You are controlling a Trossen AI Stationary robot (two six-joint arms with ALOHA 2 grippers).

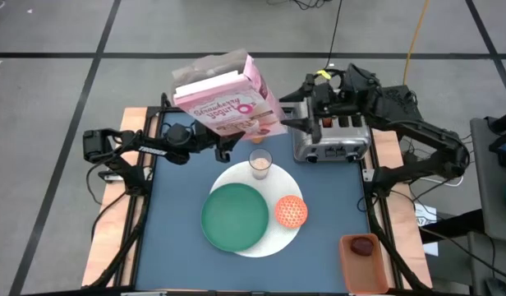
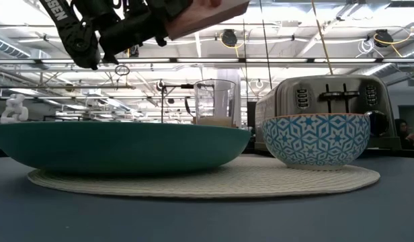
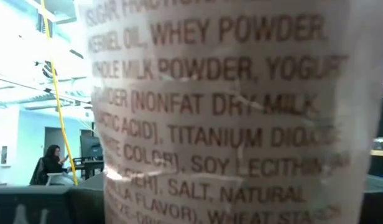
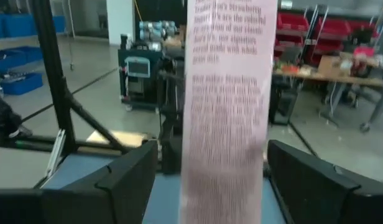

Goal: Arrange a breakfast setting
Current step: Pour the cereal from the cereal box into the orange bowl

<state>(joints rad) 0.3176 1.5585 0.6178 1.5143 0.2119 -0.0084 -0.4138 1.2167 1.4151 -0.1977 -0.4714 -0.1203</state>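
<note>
The pink cereal box (image 1: 224,94) hangs tilted in the air over the table's far middle. My left gripper (image 1: 228,141) reaches in from the left and is shut on the box's lower end. My right gripper (image 1: 283,117) is open above the toaster, at the box's right edge. In the right wrist view its fingers (image 4: 126,180) stand on either side of the box's narrow side (image 4: 226,124). The green plate (image 1: 234,215), the small orange bowl (image 1: 291,210) and the milk glass (image 1: 260,163) rest on the white disc (image 1: 273,240). The bagel and spoon are out of view. My left gripper holds the cereal box by its lower end (image 2: 187,23), coming level from the table's left. The fingers show at the box's lower edge in the high view, and the box fills the left wrist view (image 3: 222,124). The box is lifted clear of the table and tilted.
A metal toaster (image 1: 331,140) stands at the far right, under the right arm. An orange tray (image 1: 364,263) at the near right corner holds the dark-red fruit (image 1: 362,245). In the low view the glass (image 2: 214,102) stands behind the plate (image 2: 119,144).
</note>
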